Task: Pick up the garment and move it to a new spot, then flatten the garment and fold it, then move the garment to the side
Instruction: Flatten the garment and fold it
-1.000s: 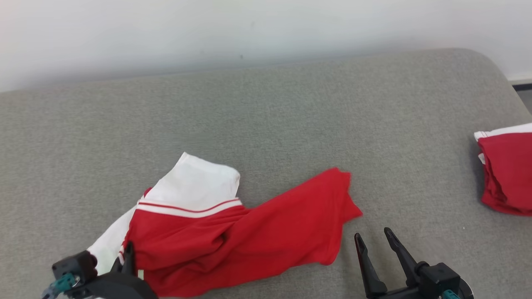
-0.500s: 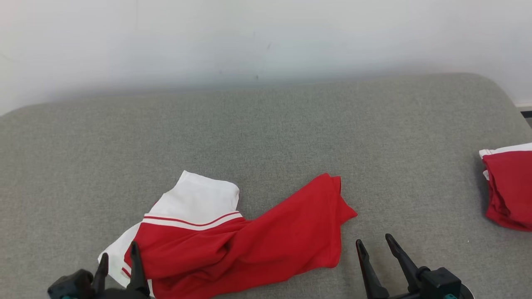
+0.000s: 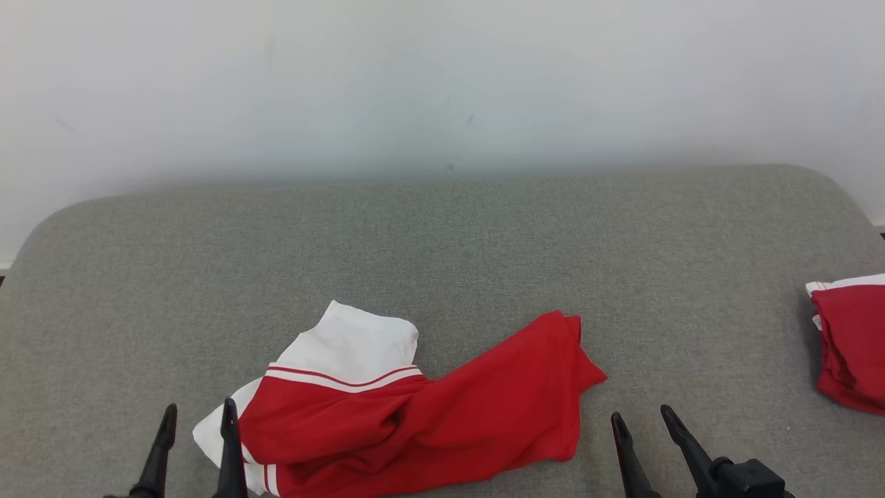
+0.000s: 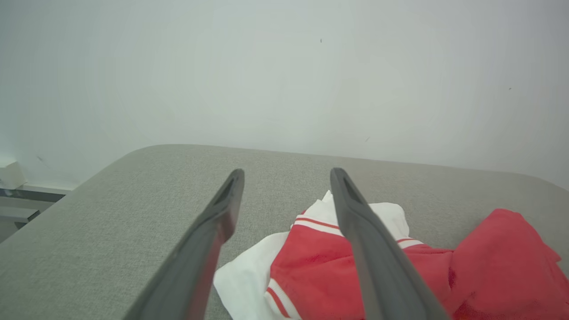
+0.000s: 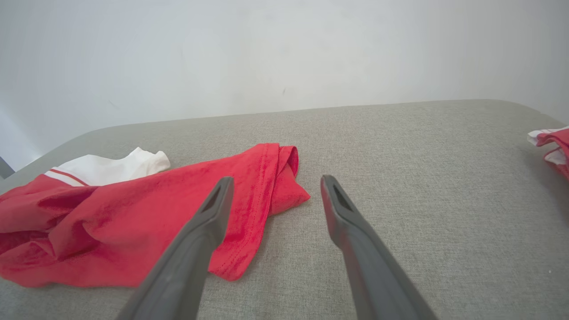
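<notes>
Head: garment (image 3: 415,422) crumpled on pad (image 3: 442,242), front-centre. Left gripper (image 3: 199,407) by its white end, right gripper (image 3: 641,413) near the red end.
Left wrist: fingers spread wide — empty.
Right wrist: same — wide apart, nothing held.

A bare, lab-like room: a grey padded bench (image 3: 442,235) against a plain white wall (image 3: 442,69), folded clothes (image 3: 854,342) at the bench's right end.

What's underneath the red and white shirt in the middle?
The red and white shirt lies crumpled on the grey padded surface, which shows all round it. Anything directly beneath is hidden by the cloth, and its folds cover parts of the shirt itself.
</notes>
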You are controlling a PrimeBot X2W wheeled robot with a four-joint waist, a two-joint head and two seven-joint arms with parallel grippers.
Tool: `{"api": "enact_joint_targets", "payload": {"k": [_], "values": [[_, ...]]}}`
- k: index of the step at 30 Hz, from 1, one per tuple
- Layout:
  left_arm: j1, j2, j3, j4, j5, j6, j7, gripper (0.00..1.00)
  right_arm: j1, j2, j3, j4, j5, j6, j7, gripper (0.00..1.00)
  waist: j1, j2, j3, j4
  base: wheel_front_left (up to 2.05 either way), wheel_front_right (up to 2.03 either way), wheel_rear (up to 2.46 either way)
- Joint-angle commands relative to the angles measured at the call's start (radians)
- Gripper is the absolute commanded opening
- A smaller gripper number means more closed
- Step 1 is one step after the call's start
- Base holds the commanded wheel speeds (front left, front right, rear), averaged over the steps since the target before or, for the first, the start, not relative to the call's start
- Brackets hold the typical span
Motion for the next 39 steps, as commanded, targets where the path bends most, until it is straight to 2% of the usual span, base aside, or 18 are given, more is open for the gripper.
{"api": "enact_joint_targets", "payload": {"k": [1, 7, 16, 18, 23, 29, 32, 39], "values": [[0.034, -0.013, 0.01, -0.011, 0.034, -0.017, -0.002, 1.0, 0.01, -0.001, -0.005, -0.003, 0.003, -0.003, 0.002, 1.0, 0.0001, 0.0001, -0.015, 0.013, 0.0, 0.0, 0.0], [0.101, -0.069, 0.053, 0.006, 0.128, -0.093, -0.003, 1.0, 0.019, -0.008, -0.015, -0.005, 0.005, -0.003, 0.023, 1.0, 0.0001, 0.0001, -0.038, 0.038, 0.0, 0.0, 0.0], [0.103, -0.097, 0.084, 0.029, 0.14, -0.126, -0.003, 1.0, -0.037, -0.026, -0.001, -0.02, 0.058, -0.003, 0.083, 1.0, 0.0001, 0.0001, -0.039, 0.063, 0.0, 0.0, 0.0], [0.098, -0.101, 0.088, 0.028, 0.145, -0.126, -0.003, 1.0, -0.075, -0.036, 0.01, -0.01, 0.085, -0.003, 0.144, 1.0, 0.0001, 0.0001, -0.034, 0.067, 0.0, 0.0, 0.0], [0.077, -0.108, 0.084, 0.028, 0.149, -0.133, -0.003, 1.0, -0.208, -0.054, 0.015, 0.053, 0.145, -0.003, 0.383, 1.0, 0.0001, 0.0001, -0.012, 0.086, 0.0, 0.0, 0.0], [0.057, -0.114, 0.069, 0.025, 0.145, -0.133, -0.003, 1.0, -0.353, -0.022, -0.083, 0.17, 0.151, -0.003, 0.661, 1.0, 0.0001, 0.0001, 0.024, 0.132, 0.0, 0.0, 0.0], [0.049, -0.116, 0.059, 0.023, 0.139, -0.133, -0.003, 1.0, -0.428, -0.012, -0.13, 0.213, 0.116, -0.003, 0.729, 1.0, 0.0001, 0.0001, 0.05, 0.165, 0.0, 0.0, 0.0], [0.028, -0.118, 0.028, 0.035, 0.132, -0.132, -0.003, 1.0, -0.501, -0.007, -0.212, 0.291, 0.062, -0.003, 0.787, 1.0, 0.0001, 0.0001, 0.076, 0.22, 0.0, 0.0, 0.0]]}}
